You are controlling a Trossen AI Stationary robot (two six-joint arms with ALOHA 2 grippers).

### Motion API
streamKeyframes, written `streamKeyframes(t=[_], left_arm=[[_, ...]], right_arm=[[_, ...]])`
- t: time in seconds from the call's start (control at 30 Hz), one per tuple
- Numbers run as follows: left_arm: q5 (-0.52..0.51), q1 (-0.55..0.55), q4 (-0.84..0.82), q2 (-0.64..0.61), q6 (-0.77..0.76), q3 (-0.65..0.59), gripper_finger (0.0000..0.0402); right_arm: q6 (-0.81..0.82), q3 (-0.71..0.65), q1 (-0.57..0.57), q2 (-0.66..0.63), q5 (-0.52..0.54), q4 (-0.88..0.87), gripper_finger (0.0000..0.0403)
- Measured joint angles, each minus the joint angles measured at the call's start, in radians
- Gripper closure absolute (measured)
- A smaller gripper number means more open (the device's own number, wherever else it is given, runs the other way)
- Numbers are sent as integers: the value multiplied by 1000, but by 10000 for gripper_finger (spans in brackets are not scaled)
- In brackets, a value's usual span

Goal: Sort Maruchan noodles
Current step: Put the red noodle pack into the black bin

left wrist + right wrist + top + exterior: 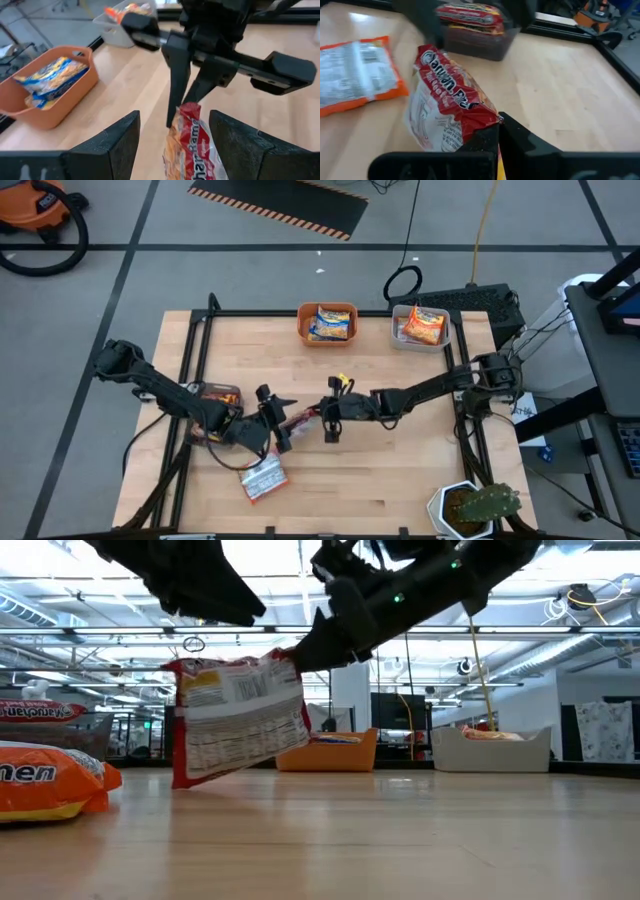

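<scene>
Red-silver noodle packet (451,105) hangs above table (400,470) centre, top corner pinched in right gripper (498,121) jaws. Left gripper (172,137) jaws apart, straddling packet's other end, not touching.

Two dark, jointed arms are seen. The left gripper (281,423) and right gripper (331,423) have matte black, wedge-shaped fingers (116,145). Small green lights are shown.

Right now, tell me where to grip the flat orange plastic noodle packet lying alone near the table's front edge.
Probably a short end of the flat orange plastic noodle packet, coming straight down from above. It lies flat on the wooden table, apart from everything else, so only its thin edges would offer the jaws a bite.
</scene>
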Motion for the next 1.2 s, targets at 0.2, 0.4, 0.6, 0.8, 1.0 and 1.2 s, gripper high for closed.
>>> streamKeyframes(t=[0.2, 0.4, 0.6, 0.8, 1.0, 1.2], left_arm=[[114, 84, -82, 0, -86, 0, 142], [157, 149, -119, 0, -106, 0, 86], [137, 185, -155, 19, -71, 0, 48], [197, 230, -196, 53, -32, -3, 41], [342, 257, -129, 103, 52, -1, 41], [305, 293, -114, 137, 103, 2, 41]], right_arm=[[-29, 0, -58, 0, -33, 0, 403], [-46, 0, -106, 0, -51, -10, 403], [-73, 0, -129, 0, -54, -22, 403], [-82, 0, -138, 0, -81, -35, 403], [-98, 0, -161, 0, -79, -23, 403], [-93, 0, -187, 0, -124, -45, 403]])
